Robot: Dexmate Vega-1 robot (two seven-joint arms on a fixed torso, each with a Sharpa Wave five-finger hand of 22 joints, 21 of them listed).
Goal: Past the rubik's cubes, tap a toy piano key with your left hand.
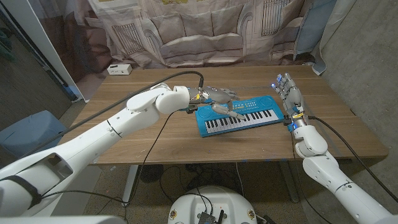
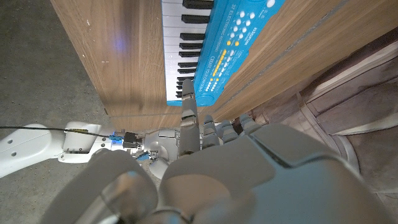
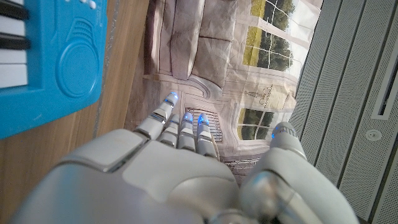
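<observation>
Left hand, holding nothing with one finger extended over the keys of the blue plastic toy piano at mid-table, should press straight down on a single white key, then lift clear.

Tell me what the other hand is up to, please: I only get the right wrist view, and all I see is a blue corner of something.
Observer: That blue thing is a toy piano. In the head view the left hand is over its left end.
Operator: Is it pressing a key?
Observer: In the left wrist view one finger reaches out to the end keys; I cannot tell whether it touches.
Operator: Anything else around?
Observer: A small white box sits at the far left corner of the table.
</observation>
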